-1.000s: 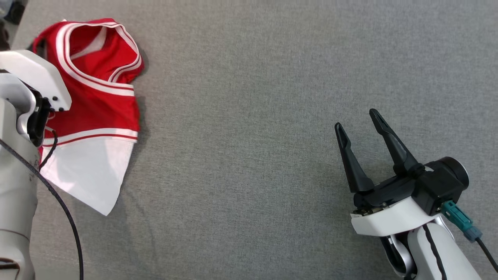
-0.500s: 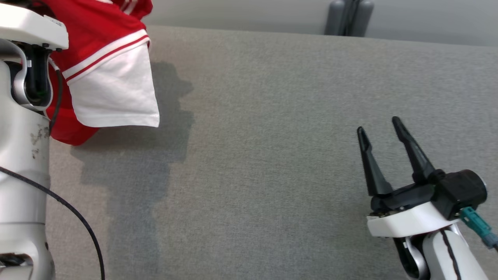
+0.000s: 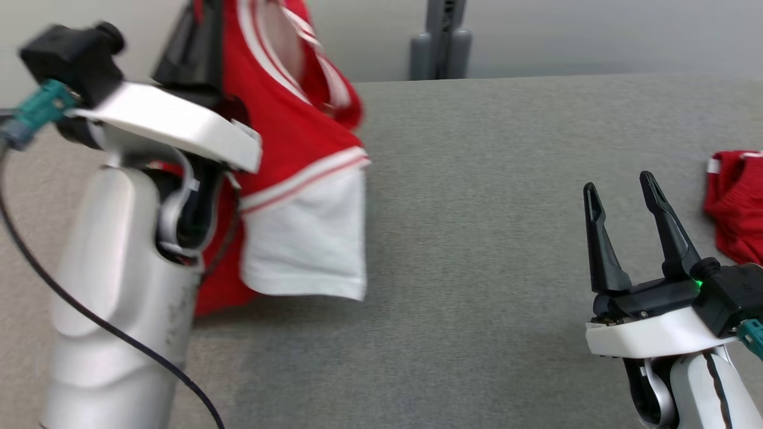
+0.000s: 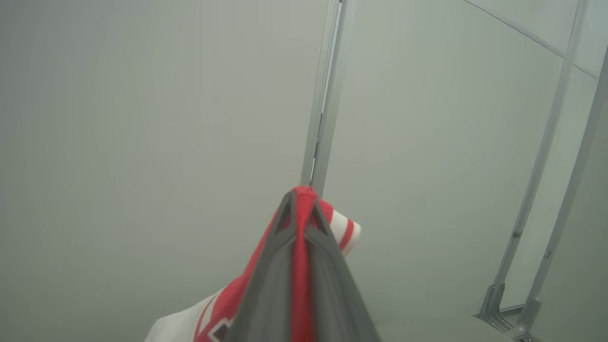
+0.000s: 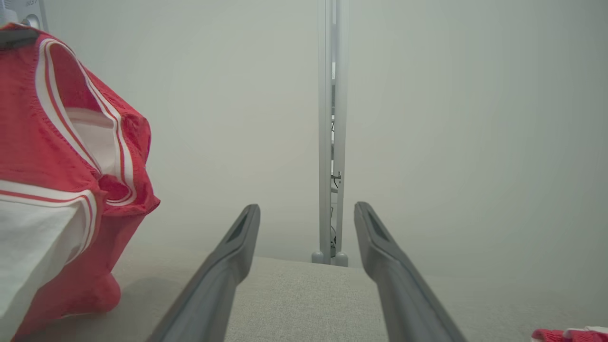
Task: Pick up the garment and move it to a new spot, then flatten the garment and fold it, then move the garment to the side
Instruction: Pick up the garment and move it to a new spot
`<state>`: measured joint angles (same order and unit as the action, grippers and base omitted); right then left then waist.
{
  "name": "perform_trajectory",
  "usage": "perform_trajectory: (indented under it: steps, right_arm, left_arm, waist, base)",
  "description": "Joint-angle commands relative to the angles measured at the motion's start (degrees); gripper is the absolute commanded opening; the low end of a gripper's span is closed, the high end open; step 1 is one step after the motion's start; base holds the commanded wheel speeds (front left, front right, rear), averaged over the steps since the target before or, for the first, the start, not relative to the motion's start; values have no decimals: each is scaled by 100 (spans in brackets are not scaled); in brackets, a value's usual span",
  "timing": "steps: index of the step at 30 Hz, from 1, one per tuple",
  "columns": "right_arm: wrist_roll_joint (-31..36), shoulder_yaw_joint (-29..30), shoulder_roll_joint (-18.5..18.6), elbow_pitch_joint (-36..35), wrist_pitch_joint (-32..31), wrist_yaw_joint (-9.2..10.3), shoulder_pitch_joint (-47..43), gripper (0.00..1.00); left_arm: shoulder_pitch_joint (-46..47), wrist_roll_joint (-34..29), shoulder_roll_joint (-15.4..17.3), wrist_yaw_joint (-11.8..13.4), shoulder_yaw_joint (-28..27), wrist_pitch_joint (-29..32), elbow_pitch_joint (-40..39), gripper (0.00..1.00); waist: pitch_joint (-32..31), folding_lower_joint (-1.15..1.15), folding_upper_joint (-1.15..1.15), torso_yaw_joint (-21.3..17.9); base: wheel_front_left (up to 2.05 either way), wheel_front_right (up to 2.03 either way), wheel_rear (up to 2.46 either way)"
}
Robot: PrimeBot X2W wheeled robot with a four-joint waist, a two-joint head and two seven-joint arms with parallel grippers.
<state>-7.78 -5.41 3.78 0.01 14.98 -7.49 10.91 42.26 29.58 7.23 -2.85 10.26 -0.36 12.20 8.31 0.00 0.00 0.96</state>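
The garment (image 3: 286, 137), a red jersey with white-and-red striped trim and a white sleeve (image 3: 304, 244), hangs from my raised left gripper (image 3: 197, 42) at the left of the head view. Its lower end reaches the grey table (image 3: 477, 179). In the left wrist view my left gripper (image 4: 300, 197) is shut on a fold of the garment (image 4: 344, 230), red cloth pinched between the two fingers. My right gripper (image 3: 620, 190) stands open at the lower right with nothing between its fingers. The right wrist view has my right gripper (image 5: 308, 211) open and the garment (image 5: 42, 156) hanging at the left.
Small red shorts (image 3: 736, 202) lie at the table's right edge, just beyond my right gripper; a corner of the shorts (image 5: 565, 335) peeks into the right wrist view. A grey upright post (image 3: 441, 39) stands behind the table against a pale wall.
My left arm has lifted the garment off the table, so it hangs from the shut gripper. The head camera has tilted up and turned. My right gripper stays open.
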Motion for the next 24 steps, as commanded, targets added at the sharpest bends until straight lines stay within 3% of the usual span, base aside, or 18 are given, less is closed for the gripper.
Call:
perform_trajectory:
  steps: [1,10,24]
  right_arm:
    - [-6,16,4,-40,21,-2,-18,100]
    - [78,179,-43,-154,21,-2,167,100]
    - [-155,508,-88,-88,21,-2,465,100]
  left_arm:
    - [-144,61,-42,50,85,97,-162,0]
    - [-669,181,-372,245,972,188,-233,0]
    - [160,1178,-417,857,3215,-767,1379,0]
  waist:
    - [20,0,0,-232]
    - [290,0,0,-986]
    - [920,0,0,-1889]
  base:
    - [0,0,0]
    - [0,0,0]
    - [0,0,0]
